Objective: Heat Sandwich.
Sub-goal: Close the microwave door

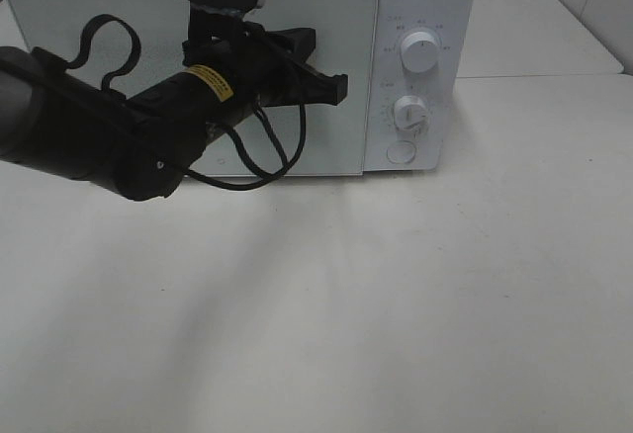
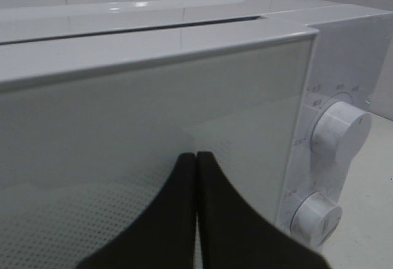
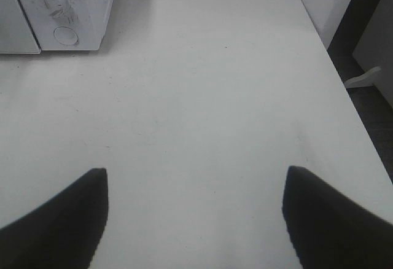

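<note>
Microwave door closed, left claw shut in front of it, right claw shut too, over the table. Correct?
No: the right claw is open, its fingers wide apart over the table, as the right wrist view shows. The rest holds: microwave door closed, left claw shut in front of it.

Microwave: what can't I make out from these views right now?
- The sandwich: in no view; the microwave door shows nothing behind it.
- Markings around the upper dial: too small in exterior high, blurred in left wrist.
- Whether the left gripper touches the door: no depth in exterior high; unclear in left wrist.
</note>
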`<state>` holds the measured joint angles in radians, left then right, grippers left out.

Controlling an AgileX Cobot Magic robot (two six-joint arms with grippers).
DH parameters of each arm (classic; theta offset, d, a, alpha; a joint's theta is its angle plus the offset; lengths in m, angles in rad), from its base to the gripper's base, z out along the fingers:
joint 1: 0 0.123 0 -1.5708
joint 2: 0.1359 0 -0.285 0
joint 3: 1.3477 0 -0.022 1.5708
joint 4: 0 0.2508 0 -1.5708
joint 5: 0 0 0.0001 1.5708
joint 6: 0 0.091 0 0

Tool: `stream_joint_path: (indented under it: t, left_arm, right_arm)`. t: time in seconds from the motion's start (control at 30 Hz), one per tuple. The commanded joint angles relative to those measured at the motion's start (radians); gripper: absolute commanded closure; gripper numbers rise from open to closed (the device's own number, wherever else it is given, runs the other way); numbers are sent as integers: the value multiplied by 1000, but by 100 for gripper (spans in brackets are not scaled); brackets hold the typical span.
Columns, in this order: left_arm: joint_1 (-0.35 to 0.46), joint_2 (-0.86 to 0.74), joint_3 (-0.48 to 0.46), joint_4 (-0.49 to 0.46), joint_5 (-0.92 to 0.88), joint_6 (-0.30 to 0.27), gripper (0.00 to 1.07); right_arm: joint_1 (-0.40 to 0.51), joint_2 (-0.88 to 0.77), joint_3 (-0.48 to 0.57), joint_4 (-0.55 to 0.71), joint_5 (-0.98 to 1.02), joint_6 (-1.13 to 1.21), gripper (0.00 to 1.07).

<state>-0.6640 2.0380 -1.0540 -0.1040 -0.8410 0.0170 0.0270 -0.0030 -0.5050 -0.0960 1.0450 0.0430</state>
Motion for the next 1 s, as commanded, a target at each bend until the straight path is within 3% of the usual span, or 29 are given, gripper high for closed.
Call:
stream_joint_path:
  t: [0.03,0.23,0.7,1.0]
  left_arm:
    - [21,21,-69,-102,-7,1,107]
    - [21,31,-108,-199,53,75,107]
    - [13,23,-103,-199,72,76,107]
    - [-30,-40,-12,-199,97,91,107]
  right_arm:
    - [-7,-28,0,0,-10,0,32]
    - [-7,-28,0,0,-10,2,32]
    - [-7,-28,0,0,-10,2,32]
    - [-7,-28,0,0,-10,3,32]
